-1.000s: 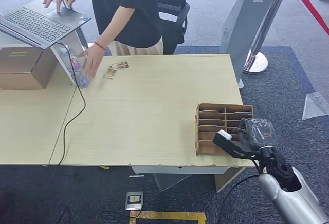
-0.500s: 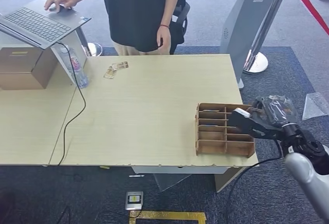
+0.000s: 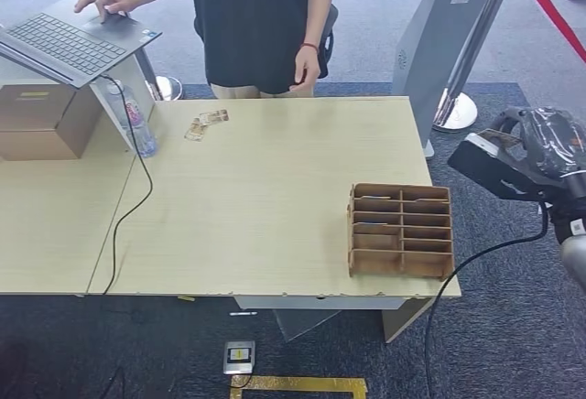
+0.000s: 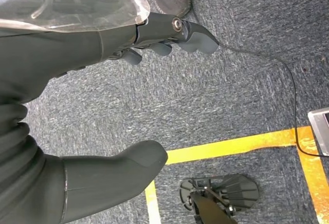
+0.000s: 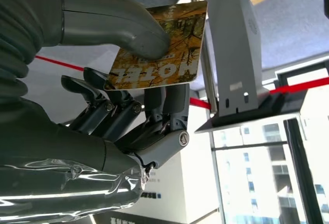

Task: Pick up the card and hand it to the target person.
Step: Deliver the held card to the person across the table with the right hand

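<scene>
- Head view: the right hand is up in the air off the right end of the table, well clear of the tabletop and past the cardboard organizer. It's wrapped in clear plastic, and there's a pale edge at the fingertips that looks like the card, though it's tiny from here.
- Same view: the organizer sits near the table's right front corner, with its compartments facing up. I can't tell what's in them.
- Across the table a person in a black shirt stands at the far edge, one hand on the laptop, the other hanging by the table edge. The laptop is propped up on a stand beside a cardboard box. A water bottle stands just next to the stand, and a couple of small brown bits lie on the table near it.
- Left wrist view: the left hand hangs over grey carpet with a yellow tape line on it. Thumb and fingers are apart, and there's nothing between them.
- Right wrist view: here the card is clear. It's an orange-brown print with "HOTEL" on it, pinched flat between the thumb on one face and the dark fingers on the other. A grey stand is behind it.
</scene>
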`<state>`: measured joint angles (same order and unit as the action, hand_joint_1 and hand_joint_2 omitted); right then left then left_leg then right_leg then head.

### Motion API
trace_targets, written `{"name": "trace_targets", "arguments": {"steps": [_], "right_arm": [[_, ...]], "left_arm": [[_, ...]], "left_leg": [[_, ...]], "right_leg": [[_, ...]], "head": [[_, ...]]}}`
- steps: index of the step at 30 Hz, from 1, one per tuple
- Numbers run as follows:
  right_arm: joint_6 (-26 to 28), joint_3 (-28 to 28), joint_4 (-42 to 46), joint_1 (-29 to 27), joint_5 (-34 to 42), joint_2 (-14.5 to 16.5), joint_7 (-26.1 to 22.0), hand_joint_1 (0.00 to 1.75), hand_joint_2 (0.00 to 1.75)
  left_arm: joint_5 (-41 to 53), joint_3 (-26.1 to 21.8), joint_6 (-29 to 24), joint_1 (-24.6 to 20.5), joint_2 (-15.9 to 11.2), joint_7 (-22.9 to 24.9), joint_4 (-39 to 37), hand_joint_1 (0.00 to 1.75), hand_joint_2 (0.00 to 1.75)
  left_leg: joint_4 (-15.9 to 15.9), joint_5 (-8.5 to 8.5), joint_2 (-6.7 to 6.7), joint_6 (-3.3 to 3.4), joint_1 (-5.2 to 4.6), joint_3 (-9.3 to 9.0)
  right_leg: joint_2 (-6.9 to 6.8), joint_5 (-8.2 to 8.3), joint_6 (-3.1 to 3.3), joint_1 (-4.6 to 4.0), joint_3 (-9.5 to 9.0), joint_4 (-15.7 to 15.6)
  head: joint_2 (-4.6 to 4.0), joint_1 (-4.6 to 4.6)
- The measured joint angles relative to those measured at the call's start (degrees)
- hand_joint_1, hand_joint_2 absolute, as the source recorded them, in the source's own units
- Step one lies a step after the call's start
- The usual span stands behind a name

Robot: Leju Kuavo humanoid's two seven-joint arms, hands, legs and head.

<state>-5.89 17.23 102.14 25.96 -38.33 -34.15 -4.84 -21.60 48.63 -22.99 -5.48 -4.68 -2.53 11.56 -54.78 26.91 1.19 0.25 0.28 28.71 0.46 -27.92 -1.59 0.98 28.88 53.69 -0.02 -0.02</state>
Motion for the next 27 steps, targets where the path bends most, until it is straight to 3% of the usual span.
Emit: {"name": "trace_targets", "arguments": {"steps": [5,9,15,20,27], "right_arm": [[6.61,1.11,-1.02,2.07,-5.17,0.37,0.44,1.75,1.75],[13.17,3.41,-4.08,3.38,-17.69,2.12,2.82,1.75,1.75],[21.92,7.60,-12.77,6.27,-34.43,7.29,6.82,1.75,1.75],[23.80,10.62,-21.68,10.15,-42.25,11.89,9.87,1.75,1.75],[24.02,13.04,-29.89,12.95,-44.73,16.26,10.91,1.75,1.75]], "left_arm": [[0.30,0.00,-0.24,-0.04,0.05,-0.10,0.00,0.00,1.75],[0.71,0.03,-0.53,-0.12,0.25,-0.23,0.00,0.00,1.75],[1.21,0.39,-0.95,-0.44,0.75,-0.19,0.00,0.00,1.75],[1.71,0.67,-0.98,-0.66,1.00,0.23,0.00,0.00,1.75],[2.09,1.49,-0.83,-0.70,1.05,0.94,0.00,0.00,1.75]], "left_leg": [[0.02,0.00,0.02,0.00,0.00,0.06],[0.04,0.00,0.03,0.00,0.01,0.10],[0.06,-0.02,0.05,-0.01,0.02,0.11],[0.05,-0.03,0.07,-0.02,0.02,0.09],[0.05,-0.03,0.11,-0.02,0.02,0.11]], "right_leg": [[-0.02,0.00,0.00,0.00,0.00,0.01],[-0.03,0.00,0.00,-0.01,0.00,0.01],[-0.05,0.00,0.00,-0.01,0.00,0.03],[-0.07,0.00,0.00,-0.02,0.00,0.05],[-0.11,0.00,0.00,-0.01,0.01,0.04]], "head": [[0.00,0.00],[0.00,0.00],[0.00,-0.01],[0.00,-0.01],[0.00,-0.02]]}}
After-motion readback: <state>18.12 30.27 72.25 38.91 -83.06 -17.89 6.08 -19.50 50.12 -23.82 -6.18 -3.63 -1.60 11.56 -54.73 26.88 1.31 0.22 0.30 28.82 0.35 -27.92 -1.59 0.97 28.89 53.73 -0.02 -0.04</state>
